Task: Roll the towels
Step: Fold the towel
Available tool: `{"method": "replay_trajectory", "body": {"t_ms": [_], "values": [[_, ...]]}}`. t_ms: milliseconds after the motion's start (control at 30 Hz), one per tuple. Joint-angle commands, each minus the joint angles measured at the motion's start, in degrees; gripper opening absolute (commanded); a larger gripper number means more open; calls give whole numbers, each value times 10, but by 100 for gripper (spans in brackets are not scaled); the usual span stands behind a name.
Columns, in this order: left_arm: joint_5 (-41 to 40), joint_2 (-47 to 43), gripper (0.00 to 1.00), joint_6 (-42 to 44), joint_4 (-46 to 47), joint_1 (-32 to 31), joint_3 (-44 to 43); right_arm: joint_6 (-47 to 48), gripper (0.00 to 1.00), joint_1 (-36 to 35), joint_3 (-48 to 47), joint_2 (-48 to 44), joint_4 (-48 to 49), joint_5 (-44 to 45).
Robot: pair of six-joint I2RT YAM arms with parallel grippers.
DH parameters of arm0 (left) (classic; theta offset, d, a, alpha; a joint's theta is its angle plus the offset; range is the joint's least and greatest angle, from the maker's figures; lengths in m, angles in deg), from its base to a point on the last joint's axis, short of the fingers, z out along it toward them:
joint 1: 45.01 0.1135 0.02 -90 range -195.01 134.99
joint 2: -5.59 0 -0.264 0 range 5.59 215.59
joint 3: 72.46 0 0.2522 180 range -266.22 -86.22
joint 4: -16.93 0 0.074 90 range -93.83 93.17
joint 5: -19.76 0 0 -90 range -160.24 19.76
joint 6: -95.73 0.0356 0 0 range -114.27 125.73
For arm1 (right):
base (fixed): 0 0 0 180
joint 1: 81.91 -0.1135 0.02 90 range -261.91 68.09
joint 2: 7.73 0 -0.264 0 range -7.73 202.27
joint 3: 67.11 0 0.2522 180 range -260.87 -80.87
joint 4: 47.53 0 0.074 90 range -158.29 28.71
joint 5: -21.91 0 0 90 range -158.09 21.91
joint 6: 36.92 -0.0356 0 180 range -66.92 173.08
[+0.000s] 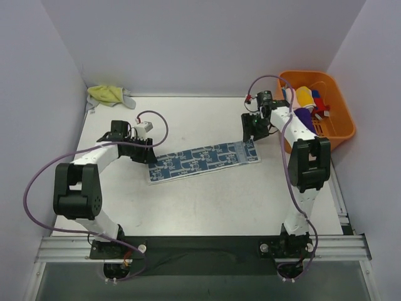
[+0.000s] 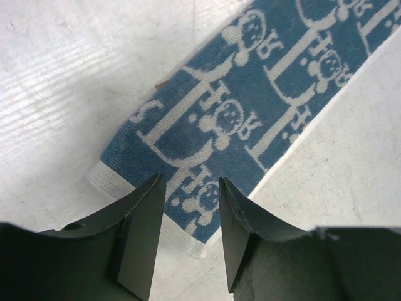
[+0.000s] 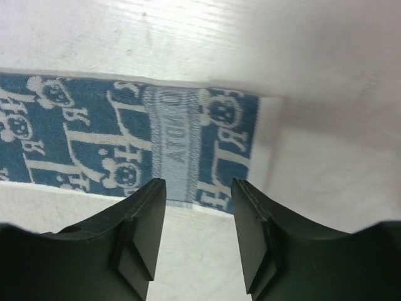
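Note:
The blue-and-white patterned towel lies folded into a long flat strip across the middle of the table. My left gripper is open over the strip's left end; in the left wrist view the towel's corner shows between the fingertips. My right gripper is open just above the strip's right end; in the right wrist view the towel's edge with a grey woven band lies ahead of the fingers. The pale yellow-green towel lies crumpled at the back left corner.
An orange plastic basket with several coloured items stands at the back right, close behind my right arm. Walls enclose the table on the left, back and right.

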Motion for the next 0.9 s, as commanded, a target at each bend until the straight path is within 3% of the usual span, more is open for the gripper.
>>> {"method": "replay_trajectory", "body": {"t_ms": [0,633,867], "values": [[9,-49,50,17,14,-11,10,-8,45,18,18,-29,-21,57],[12,-24,55,21,0,-25,-1,5,34,38,-2,82,-54,83],[-3,-12,55,19,-7,-25,-15,14,20,36,-8,97,-79,58]]}}
